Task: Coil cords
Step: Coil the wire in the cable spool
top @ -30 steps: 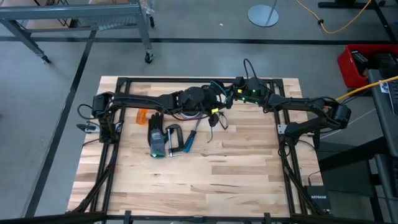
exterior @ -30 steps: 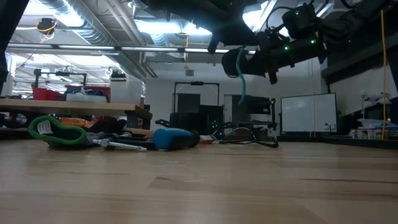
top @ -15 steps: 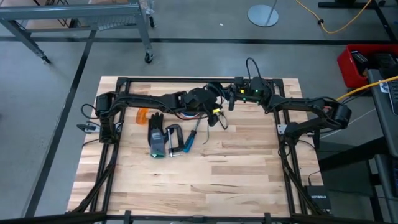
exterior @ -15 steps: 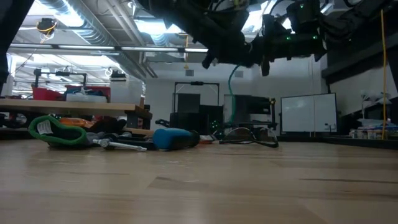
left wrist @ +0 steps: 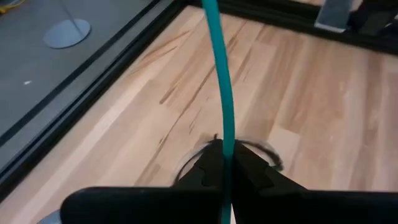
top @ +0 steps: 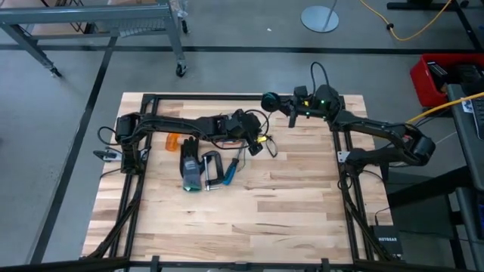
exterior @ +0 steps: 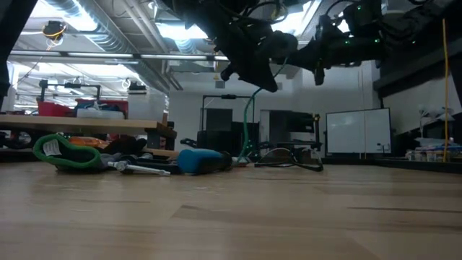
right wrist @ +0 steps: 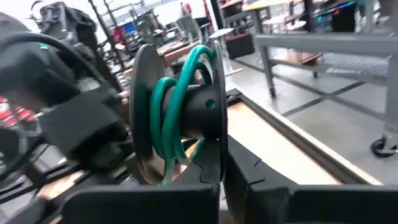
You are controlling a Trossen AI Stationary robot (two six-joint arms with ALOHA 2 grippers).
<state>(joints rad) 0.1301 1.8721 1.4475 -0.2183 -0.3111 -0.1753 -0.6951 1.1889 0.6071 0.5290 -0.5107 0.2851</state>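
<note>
Surface: wooden table [top: 249, 204] of pale planks in a black frame, on a grey floor; the low view looks across it into a workshop with ceiling lights.
Left arm: reaches from the table's left edge across its far half, wrist near the middle.
Left gripper [top: 253, 142]: closed on the teal cord [left wrist: 222, 87], which runs straight up from between the fingertips in the left wrist view.
Right arm: comes in from the right edge, forearm stretched along the far rim, held well above the wood.
Right gripper [top: 291, 112]: fingers together, clamped on a black spool [right wrist: 180, 115].
Right wrist only: several turns of teal cord already wound round the spool's hub.
Low view only: cord hangs in a curve from the left gripper toward the tabletop.
High view only: glove [top: 190, 162], clamp [top: 214, 168] and blue-handled screwdriver [top: 230, 167] lie just beside the left gripper.
</note>
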